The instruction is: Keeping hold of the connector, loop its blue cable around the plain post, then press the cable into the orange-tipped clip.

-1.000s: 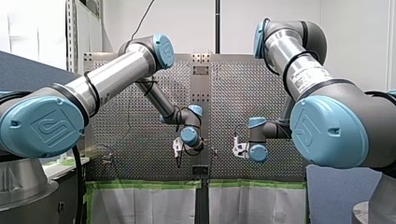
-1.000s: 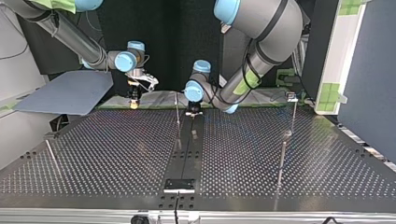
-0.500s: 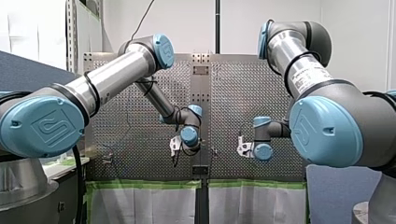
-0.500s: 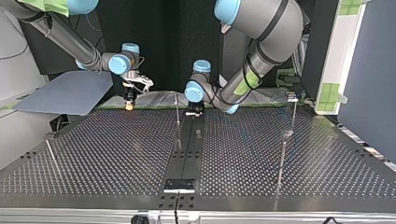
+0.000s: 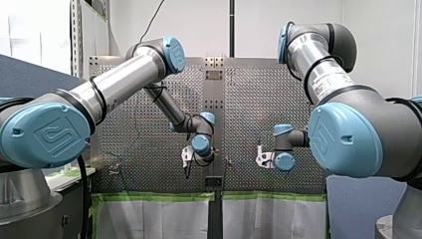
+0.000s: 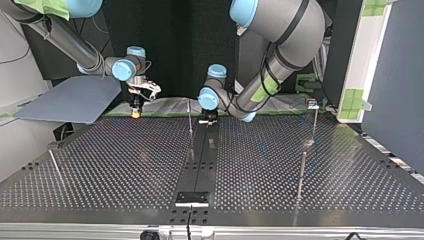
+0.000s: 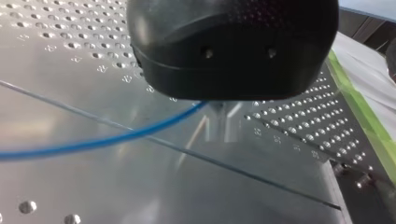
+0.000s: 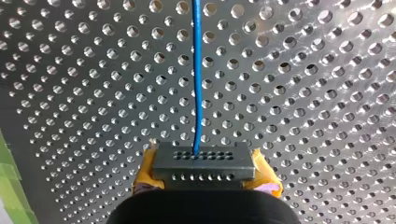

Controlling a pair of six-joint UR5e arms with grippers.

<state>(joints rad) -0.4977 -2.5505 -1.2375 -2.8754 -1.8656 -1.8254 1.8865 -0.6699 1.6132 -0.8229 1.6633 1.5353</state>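
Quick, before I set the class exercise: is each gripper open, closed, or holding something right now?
My left gripper: cannot be told.
My right gripper: closed on the connector of the blue cable.

From the connector (image 8: 204,165) the blue cable (image 8: 196,70) runs straight, seemingly taut.

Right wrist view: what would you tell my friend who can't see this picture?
My right gripper clamps a dark connector with rows of tiny holes between its yellow pads. A blue cable comes out of the connector and runs straight ahead of the gripper over the perforated metal table.
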